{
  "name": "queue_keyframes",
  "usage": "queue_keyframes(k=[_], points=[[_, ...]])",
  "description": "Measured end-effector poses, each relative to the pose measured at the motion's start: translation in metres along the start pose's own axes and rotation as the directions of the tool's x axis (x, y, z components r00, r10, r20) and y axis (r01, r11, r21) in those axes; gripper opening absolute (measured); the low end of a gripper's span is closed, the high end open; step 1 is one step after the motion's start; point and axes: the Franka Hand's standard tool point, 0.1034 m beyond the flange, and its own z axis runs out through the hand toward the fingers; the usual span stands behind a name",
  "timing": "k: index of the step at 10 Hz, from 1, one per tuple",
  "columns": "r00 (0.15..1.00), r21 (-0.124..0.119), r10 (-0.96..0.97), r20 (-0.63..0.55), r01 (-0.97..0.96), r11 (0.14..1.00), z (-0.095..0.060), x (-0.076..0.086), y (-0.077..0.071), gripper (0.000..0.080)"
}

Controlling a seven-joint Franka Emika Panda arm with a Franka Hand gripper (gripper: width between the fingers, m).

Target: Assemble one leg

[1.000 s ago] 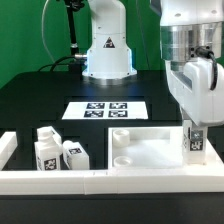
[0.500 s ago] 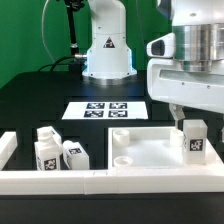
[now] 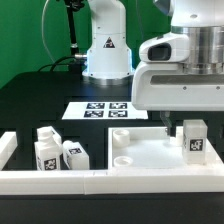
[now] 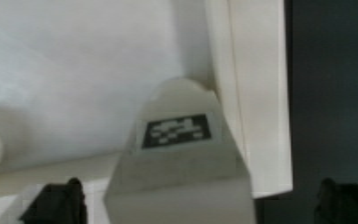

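Leg (image 3: 194, 139) stands upright on the near corner of the slab (image 3: 150, 150), at the exterior view's right, its long axis vertical. My gripper (image 4: 197, 203) sits directly above it, and I read the jaws as spread apart, one tip on each side of the post without touching, so the next move looks to me like closing them on it. It is a white blocky post with a black-and-white tag (image 4: 178, 130) on one face.

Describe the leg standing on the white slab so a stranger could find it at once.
Start at the big flat white slab at the front of the table. At its corner toward the exterior view's right, under the gripper, stands one leg. Unlike the legs grouped beside the slab, it stands alone on it.
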Motion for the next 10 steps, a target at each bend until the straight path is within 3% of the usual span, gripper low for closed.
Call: queue_keyframes(k=[1, 3, 4, 5, 6, 8, 10], points=[[1.000, 0.000, 0.022, -0.001, -0.022, 1.000, 0.0009, -0.0009, -0.0004, 0.0648], [0.996, 0.000, 0.091, -0.001, -0.091, 0.996, 0.0010, -0.0005, 0.0005, 0.0382], [0.988, 0.000, 0.153, 0.000, -0.153, 0.988, 0.0011, -0.0006, 0.0006, 0.0382], [0.973, -0.003, 0.229, 0.001, -0.229, 0.973, 0.0018, -0.0006, 0.0030, 0.0289], [0.948, -0.004, 0.319, 0.000, -0.319, 0.948, 0.0019, -0.0004, 0.0039, 0.0289], [0.798, -0.016, 0.603, 0.008, -0.603, 0.798, 0.0023, -0.0022, 0.0071, 0.0289], [0.525, -0.018, 0.850, 0.044, -0.850, 0.526, 0.0026, -0.0041, 0.0090, 0.0289]])
